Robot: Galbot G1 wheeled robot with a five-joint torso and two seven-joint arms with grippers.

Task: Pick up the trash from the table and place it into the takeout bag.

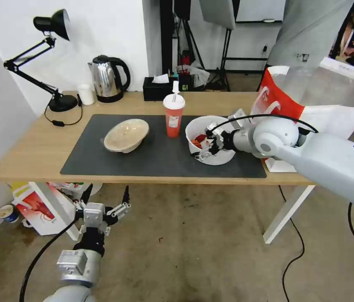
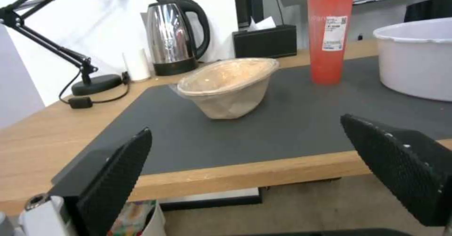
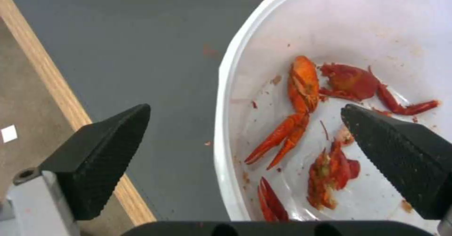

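The right gripper (image 1: 207,144), fingers spread, is straddling the white bowl's (image 1: 223,157) front rim near the desk's (image 1: 26,159) front edge; the left gripper (image 1: 106,197) is hanging open below that edge.

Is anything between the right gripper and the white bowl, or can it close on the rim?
Nothing visible blocks it. The right gripper is open astride the near rim of the white bowl, one finger over the mat, the other over the red scraps inside.
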